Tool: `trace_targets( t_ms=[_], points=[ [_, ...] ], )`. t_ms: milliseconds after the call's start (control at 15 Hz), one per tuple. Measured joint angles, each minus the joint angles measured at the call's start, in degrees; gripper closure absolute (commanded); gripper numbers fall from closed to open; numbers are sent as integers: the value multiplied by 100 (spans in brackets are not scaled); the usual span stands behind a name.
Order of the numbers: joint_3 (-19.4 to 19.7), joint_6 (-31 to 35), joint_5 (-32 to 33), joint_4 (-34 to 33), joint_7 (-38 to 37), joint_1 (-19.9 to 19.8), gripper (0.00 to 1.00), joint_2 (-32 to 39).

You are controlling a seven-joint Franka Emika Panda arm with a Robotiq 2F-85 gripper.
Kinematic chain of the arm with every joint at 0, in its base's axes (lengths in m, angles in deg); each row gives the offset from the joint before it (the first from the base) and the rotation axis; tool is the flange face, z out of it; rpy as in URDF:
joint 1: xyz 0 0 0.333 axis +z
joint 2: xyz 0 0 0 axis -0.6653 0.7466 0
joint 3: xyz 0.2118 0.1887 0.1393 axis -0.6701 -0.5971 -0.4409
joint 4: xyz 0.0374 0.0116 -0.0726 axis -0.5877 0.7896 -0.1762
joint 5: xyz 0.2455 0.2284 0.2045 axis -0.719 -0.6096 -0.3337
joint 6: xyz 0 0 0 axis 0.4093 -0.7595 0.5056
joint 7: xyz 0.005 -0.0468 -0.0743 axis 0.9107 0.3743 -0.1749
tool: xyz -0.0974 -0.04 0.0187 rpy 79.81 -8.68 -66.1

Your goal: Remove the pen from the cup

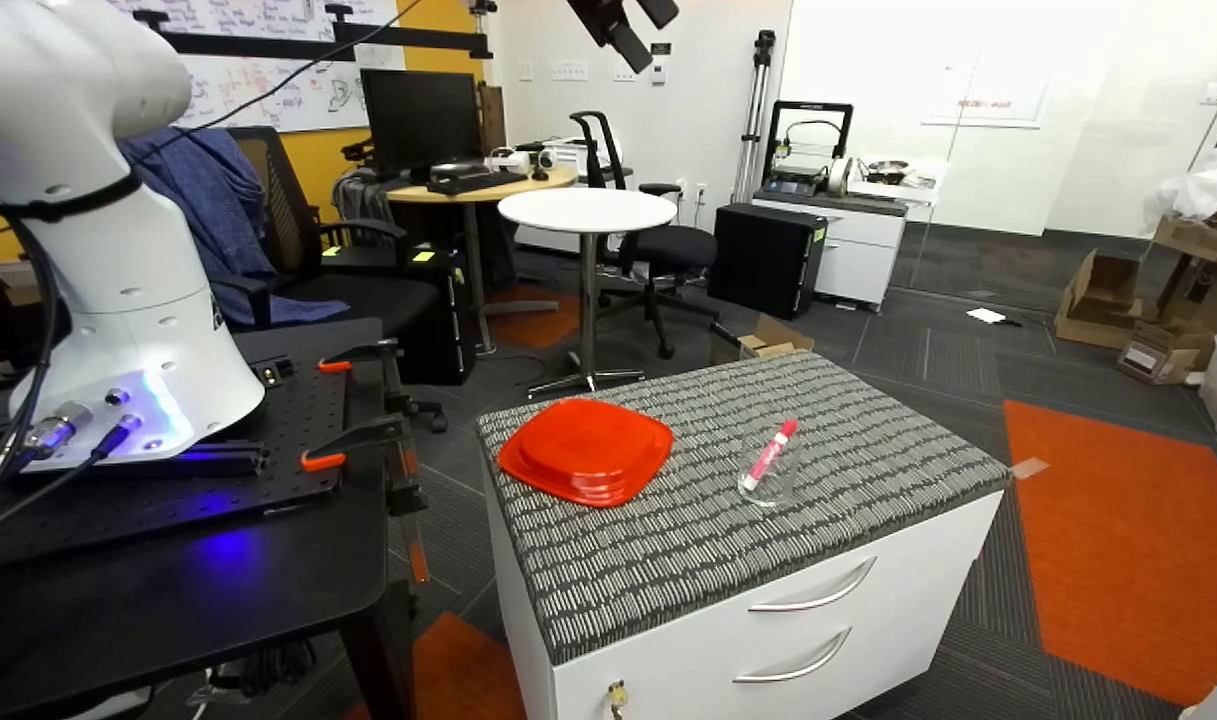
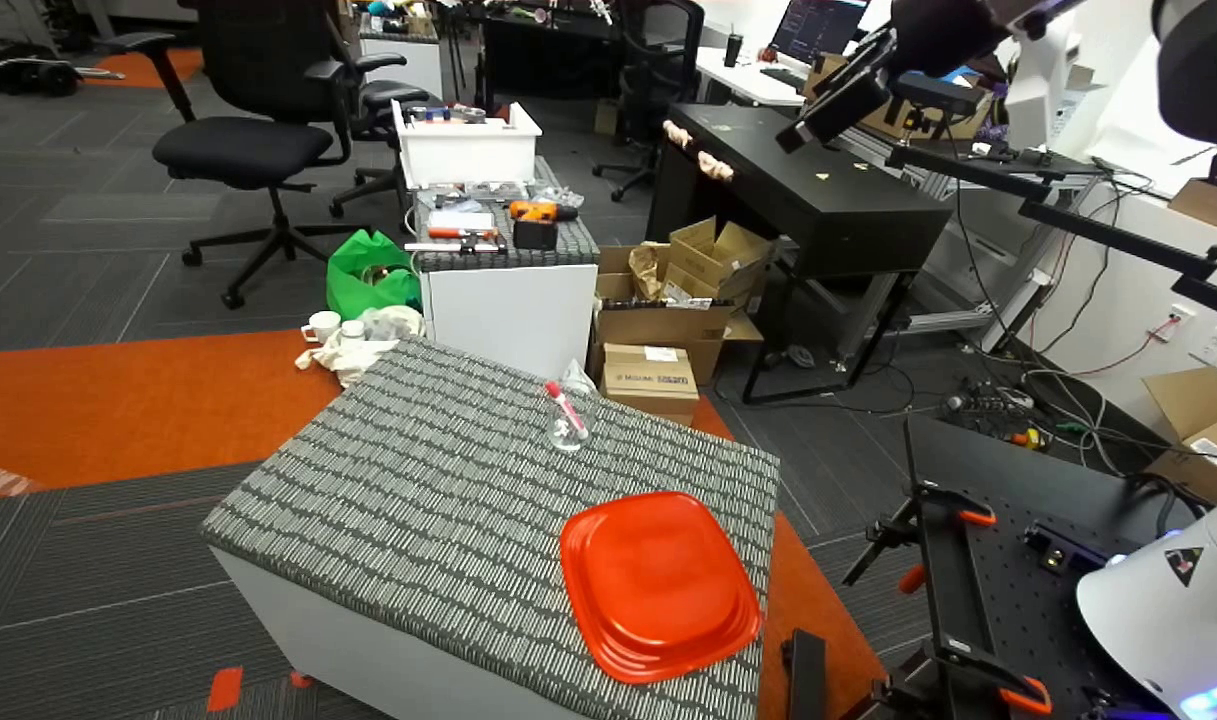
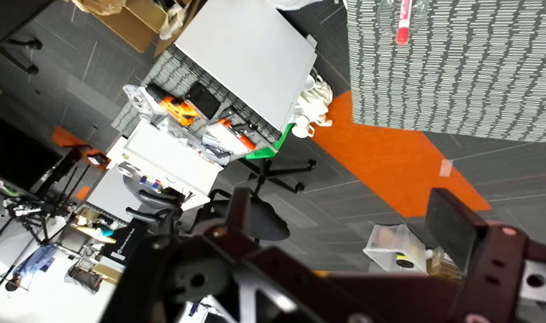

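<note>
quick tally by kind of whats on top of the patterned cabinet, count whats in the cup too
Clear cup: 1
Pen, tilted in the cup: 1
Red dish: 1
Total: 3

Red-and-white pen [image 3: 404, 22] tilted in a clear cup [image 1: 782, 476]

The pen has a red end, a pinkish label and a white end opposite. In an exterior view the pen [image 1: 769, 455] leans with its red end raised toward one o'clock; in an exterior view the pen [image 2: 568, 409] leans toward eleven o'clock. In the wrist view the red end points to six o'clock. The see-through cup seems to stand upright around the pen's lower part; its rim is too faint to trace.
</note>
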Motion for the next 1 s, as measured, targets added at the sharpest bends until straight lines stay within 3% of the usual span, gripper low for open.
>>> trace_targets(
  t_ms=[400, 1000],
  points=[
    [-2, 1154, 103, -62, -11, -440, 0, 864],
    [-101, 1307, 371, -651, -241, -804, 0, 2128]
  ],
)
